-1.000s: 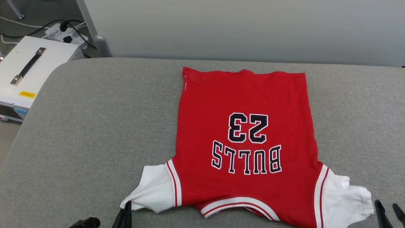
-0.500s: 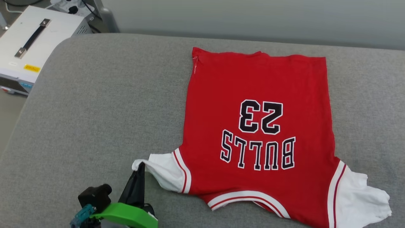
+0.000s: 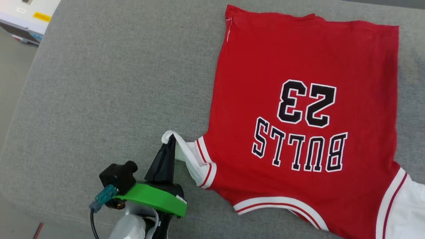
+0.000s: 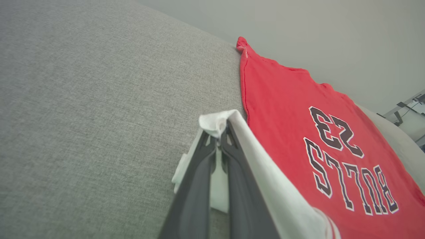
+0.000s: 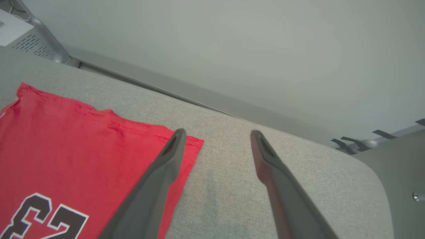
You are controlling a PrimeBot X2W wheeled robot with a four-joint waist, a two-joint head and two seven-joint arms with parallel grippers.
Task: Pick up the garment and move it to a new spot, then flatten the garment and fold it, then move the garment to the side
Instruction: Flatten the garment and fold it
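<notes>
**Grey pad, tee spread out, L sleeve in my claw**

Grey woven pad (image 3: 99,99) carries the red BULLS 23 jersey tee (image 3: 298,59). It lies print-up, hem at the far side, collar end toward me, right of centre in head view. My left claw (image 3: 171,139) is clenched on the tip of the white sleeve (image 3: 189,157) on that side, with the cloth lifted off the pad into a small peak. My right claw (image 5: 218,132) is released, nothing btw its fingers, and points past the far hem corner (image 5: 194,142).

Step in hand, I reckon: holding that sleeve out to the side while the tee is straightened. To do it well:
- Keep the tip low & out, away from the lettering (image 3: 298,146).
- Don't tug past the striped seam; thin fabric prob drags & wrinkles the body.
- Let go once the sleeve lies flat on the grey, out from the body.
- Right claw can pin the body if it creeps.

Views differ. Left wrist cam gives the pinch up close: white cloth capped over the tips, a strip running down btw the fingers (image 4: 199,172). Head cam gives the layout, incl. the other sleeve (image 3: 410,209), cut by the frame edge. Right wrist cam adds the pale wall (image 5: 232,49) behind the pad.
</notes>
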